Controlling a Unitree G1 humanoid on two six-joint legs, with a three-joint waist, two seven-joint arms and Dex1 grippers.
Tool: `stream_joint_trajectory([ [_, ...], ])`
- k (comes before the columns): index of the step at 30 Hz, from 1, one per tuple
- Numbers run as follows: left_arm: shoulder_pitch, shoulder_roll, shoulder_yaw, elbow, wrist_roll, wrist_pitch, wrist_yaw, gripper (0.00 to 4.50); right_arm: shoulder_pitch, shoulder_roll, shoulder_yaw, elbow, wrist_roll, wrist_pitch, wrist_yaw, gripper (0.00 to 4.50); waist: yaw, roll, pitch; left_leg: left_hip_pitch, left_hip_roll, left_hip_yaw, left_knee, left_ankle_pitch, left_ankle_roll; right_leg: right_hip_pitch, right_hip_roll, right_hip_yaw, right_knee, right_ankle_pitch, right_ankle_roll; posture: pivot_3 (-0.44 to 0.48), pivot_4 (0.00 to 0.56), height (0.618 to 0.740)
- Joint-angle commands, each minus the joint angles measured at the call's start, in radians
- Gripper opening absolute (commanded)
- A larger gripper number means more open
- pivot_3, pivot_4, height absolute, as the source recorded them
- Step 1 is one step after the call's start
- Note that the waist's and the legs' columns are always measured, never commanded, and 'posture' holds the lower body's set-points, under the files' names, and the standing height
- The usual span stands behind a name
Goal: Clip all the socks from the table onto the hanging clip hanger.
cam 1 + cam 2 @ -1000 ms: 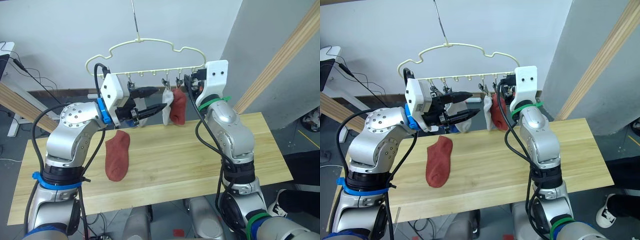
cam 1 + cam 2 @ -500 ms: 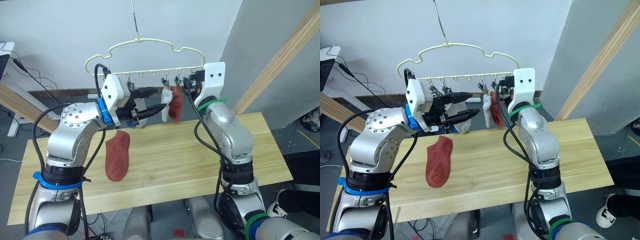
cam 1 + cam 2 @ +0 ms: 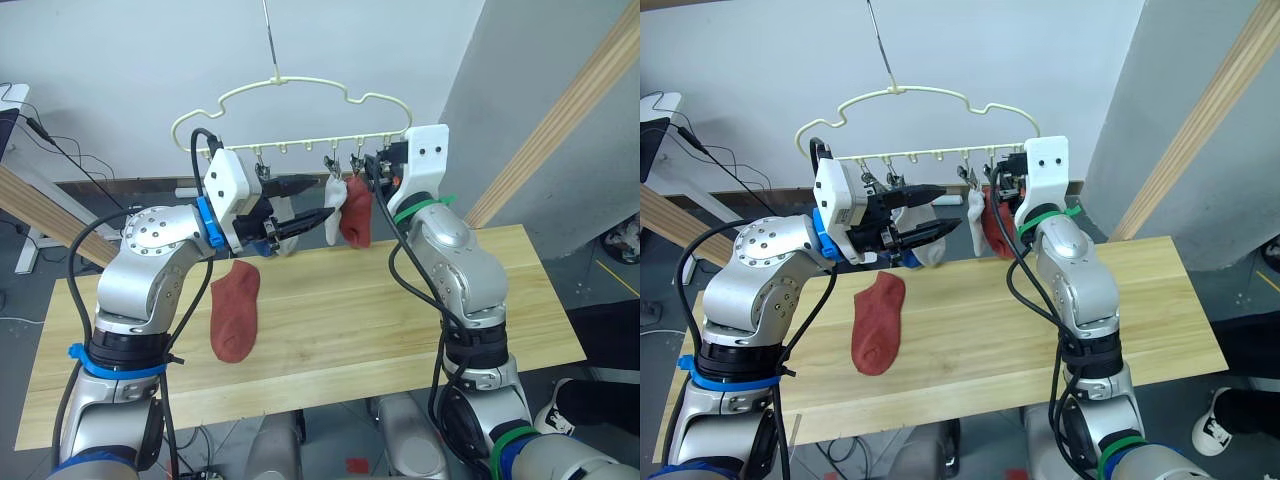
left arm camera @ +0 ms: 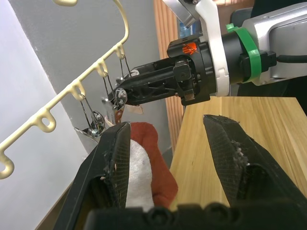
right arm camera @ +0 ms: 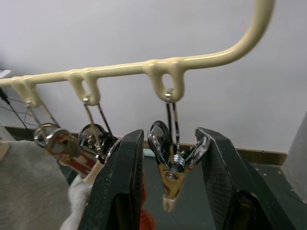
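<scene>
The hanger (image 3: 300,115) is hanging above the table's (image 3: 400,320) far edge, and both arms are working up at its bar. The right gripper (image 5: 168,191) is sitting with fingers apart, bracketing the end clip (image 5: 171,165) without touching it. Just beside that clip, a red sock (image 3: 357,212) and a white sock (image 3: 334,213) are dangling. The left gripper (image 3: 310,203) is hovering open near them. Below the hanger, another red sock (image 3: 234,311) is lying flat on the table.
</scene>
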Motion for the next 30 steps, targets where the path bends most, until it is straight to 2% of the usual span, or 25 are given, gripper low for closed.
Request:
stream_joint_trajectory([
  [1,0.001,0.000,0.001,-0.029,-0.002,-0.020,-0.003,2.66,-0.009,-0.002,0.017,-0.008,0.019,-0.029,0.032,1.76,0.000,0.000,0.000,0.000,0.000,0.000,0.000,0.000,0.000,0.000,0.000,0.000,0.000,0.000,0.000,-0.210,0.278,0.733],
  [11,0.011,0.004,0.004,-0.039,-0.002,-0.018,0.001,2.66,-0.044,0.008,0.028,0.065,0.015,-0.085,0.056,1.76,0.000,0.000,0.000,0.000,0.000,0.000,0.000,0.000,0.000,0.000,0.000,0.000,0.000,0.000,0.000,-0.196,0.275,0.733],
  [25,0.012,0.001,-0.001,-0.046,-0.003,-0.013,0.004,2.66,-0.037,0.006,0.039,0.065,0.007,-0.107,0.054,1.76,0.001,0.000,0.000,0.000,0.000,0.000,0.000,0.000,0.000,0.000,0.000,0.000,0.001,0.000,0.000,-0.199,0.277,0.733],
  [28,0.014,0.001,-0.001,-0.047,-0.002,-0.012,0.006,2.66,-0.038,0.005,0.038,0.067,0.003,-0.114,0.050,1.21,0.001,0.000,0.000,0.000,0.000,0.000,0.000,0.000,0.000,0.000,0.000,0.000,0.001,0.000,0.000,-0.198,0.276,0.733],
  [30,0.022,0.001,0.000,-0.050,0.000,-0.014,0.009,2.66,-0.038,0.003,0.036,0.069,0.001,-0.118,0.048,0.64,0.001,0.000,0.000,0.000,0.000,0.000,0.000,0.000,0.000,0.000,0.000,0.000,0.001,0.000,0.000,-0.198,0.276,0.733],
])
